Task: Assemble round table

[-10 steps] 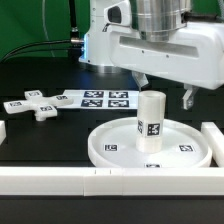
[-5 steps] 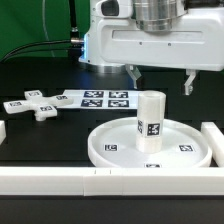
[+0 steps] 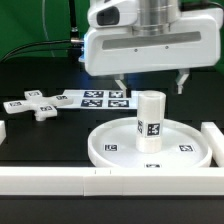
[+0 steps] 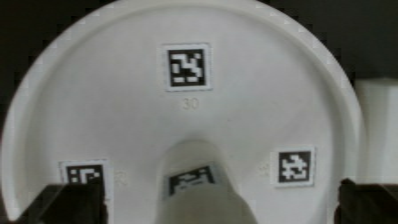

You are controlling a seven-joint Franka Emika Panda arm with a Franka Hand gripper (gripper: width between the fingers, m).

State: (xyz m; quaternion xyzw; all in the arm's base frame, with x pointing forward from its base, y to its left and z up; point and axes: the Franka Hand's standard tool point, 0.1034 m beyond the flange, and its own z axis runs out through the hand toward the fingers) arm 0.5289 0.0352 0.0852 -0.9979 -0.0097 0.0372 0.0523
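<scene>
Cylinder (image 3: 150, 122) stands upright mid-disc, straight under your gripper (image 3: 151, 84). The fingers (image 3: 120, 86) are spread wider than it, with clear air between tips and its top. Disc (image 3: 100, 146) rim rings it low. Long front bar (image 3: 50, 181) walls the near edge; side bar (image 3: 213, 140) sits just beside the disc on the exterior view's right. Cross piece (image 3: 35, 106) and marker board (image 3: 100, 98) lie flat on the exterior view's left. Bare worktop (image 3: 50, 135) between them and the disc gives you passage.
</scene>
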